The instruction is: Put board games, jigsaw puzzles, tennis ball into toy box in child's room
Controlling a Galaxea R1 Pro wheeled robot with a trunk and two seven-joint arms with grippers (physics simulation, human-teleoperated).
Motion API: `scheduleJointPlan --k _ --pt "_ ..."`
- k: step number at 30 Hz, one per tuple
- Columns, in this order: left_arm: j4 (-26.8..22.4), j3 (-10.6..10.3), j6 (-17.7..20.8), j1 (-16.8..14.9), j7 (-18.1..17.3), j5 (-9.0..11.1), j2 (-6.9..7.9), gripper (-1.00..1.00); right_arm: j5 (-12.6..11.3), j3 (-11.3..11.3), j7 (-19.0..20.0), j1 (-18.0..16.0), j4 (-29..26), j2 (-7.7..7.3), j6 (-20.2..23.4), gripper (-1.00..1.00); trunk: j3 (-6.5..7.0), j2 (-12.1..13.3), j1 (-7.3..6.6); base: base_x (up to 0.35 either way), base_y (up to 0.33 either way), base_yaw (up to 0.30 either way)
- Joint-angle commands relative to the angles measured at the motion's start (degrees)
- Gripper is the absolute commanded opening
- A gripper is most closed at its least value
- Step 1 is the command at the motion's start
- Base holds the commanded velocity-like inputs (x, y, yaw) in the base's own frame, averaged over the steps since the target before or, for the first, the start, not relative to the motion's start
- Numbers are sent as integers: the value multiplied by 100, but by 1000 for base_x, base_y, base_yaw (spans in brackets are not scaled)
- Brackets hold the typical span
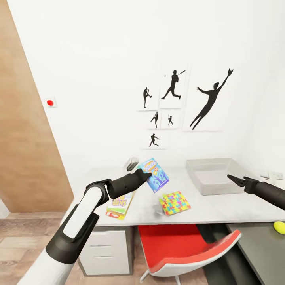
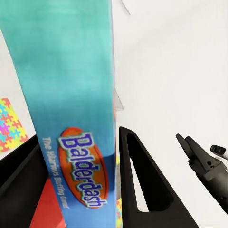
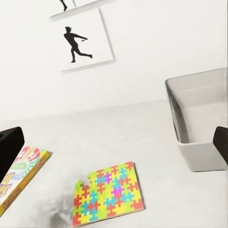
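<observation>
The surface (image 1: 221, 209) stretched along the white wall, its pale top meeting a lower dark section at the right end. The toy box (image 1: 215, 174) sat toward the back right of the pale top, and as far as I could see it held nothing yet, so I judged the job barely begun.

I had the blue-purple board game (image 1: 157, 174) lifted clear of the surface, tilted, above its middle, with my left claw (image 2: 114, 156) clamped on its edge; the wrist camera showed one finger on each side of the box. It had not reached the toy box.

The yellow-green board game (image 1: 120, 206) lay at the front left edge, wholly on the surface by the look of things. One jigsaw puzzle (image 1: 174, 202) lay flat near the front edge, between that game and the toy box. I could not make out a second puzzle, or the third game.

My right claw (image 1: 233, 179) hovered empty by the toy box's front right corner, jaws wide open.

The tennis ball (image 1: 279, 227) rested on the dark lower section at the far right, untouched.
</observation>
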Motion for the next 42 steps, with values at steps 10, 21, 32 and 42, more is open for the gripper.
scheduleJointPlan --k 10,21,32,42 --pt "-61 -22 -2 -20 62 58 -15 -100 -3 -443 28 -68 -4 -133 35 100 -13 -13 7 175 112 -63" --pt "-40 577 370 -344 546 982 -4 -100 29 -702 324 57 2 -561 19 100 -10 -13 7 4 2 -275" --pt "682 385 345 -1162 857 1046 -648 -100 79 -686 249 61 9 -534 133 100 -10 -13 7 0 0 -290" --pt "1579 368 329 -1670 906 1035 -696 -100 88 -561 37 41 12 -533 149 100 -10 -13 7 0 0 -290"
